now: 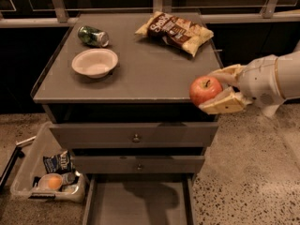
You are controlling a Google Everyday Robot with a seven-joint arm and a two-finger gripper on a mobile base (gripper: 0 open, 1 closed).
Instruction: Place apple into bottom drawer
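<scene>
The red-orange apple (205, 90) with a short dark stem is held in my gripper (220, 89), whose cream fingers close on it from opposite sides. The gripper comes in from the right and holds the apple in the air at the front right corner of the cabinet top (150, 64), just past its front edge. The bottom drawer (140, 203) is pulled open at the bottom of the view, showing a flat bare grey floor and thin side walls. It lies below and to the left of the apple.
On the cabinet top are a white bowl (94, 62), a green can (93, 36) on its side and a chip bag (176, 30). Two shut drawer fronts with knobs (136, 137) sit above the open drawer. A clear plastic bin (47, 177) with snacks stands on the floor at left.
</scene>
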